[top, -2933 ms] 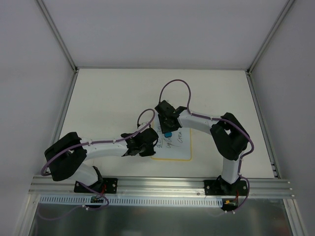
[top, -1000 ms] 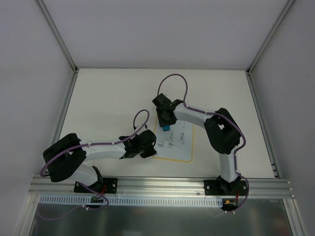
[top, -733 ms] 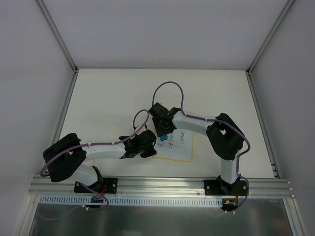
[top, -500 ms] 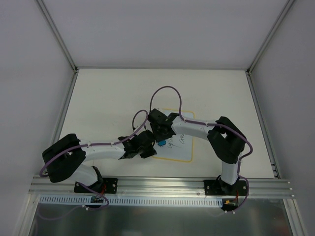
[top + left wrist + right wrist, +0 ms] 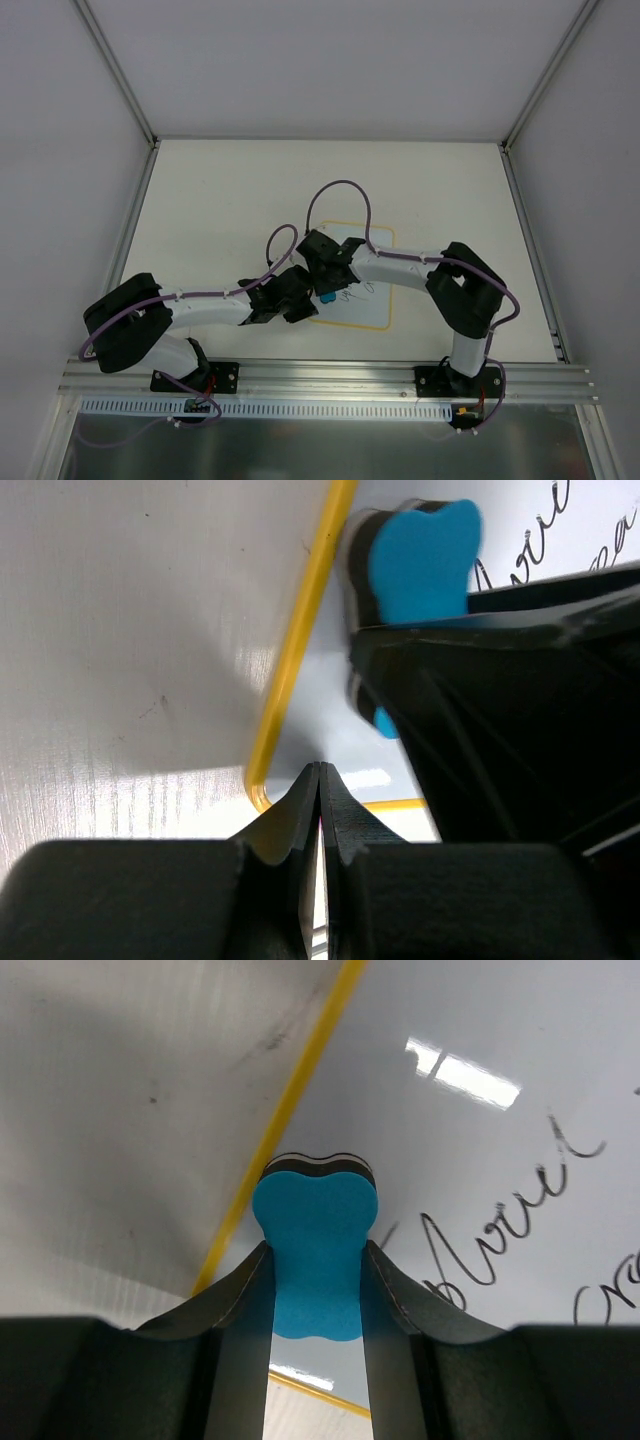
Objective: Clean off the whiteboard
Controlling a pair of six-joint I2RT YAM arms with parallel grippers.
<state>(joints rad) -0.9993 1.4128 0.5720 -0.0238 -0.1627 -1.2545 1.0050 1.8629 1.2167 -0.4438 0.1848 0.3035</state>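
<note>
Right gripper (image 5: pixel 317 1252) pinches the blue eraser (image 5: pixel 315 1210) at the whiteboard's (image 5: pixel 480 1150) near-left corner. Left gripper (image 5: pixel 320 780), pressed together, sits there too. Far half looks clean; nearby handwriting (image 5: pixel 495 1245) is left.

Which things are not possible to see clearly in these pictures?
- Top view: writing on the whiteboard is too small to read; the right arm covers part.
- Right wrist view: the picture's right edge cuts off the writing.
- Left wrist view: the right gripper hides part of the eraser.
</note>
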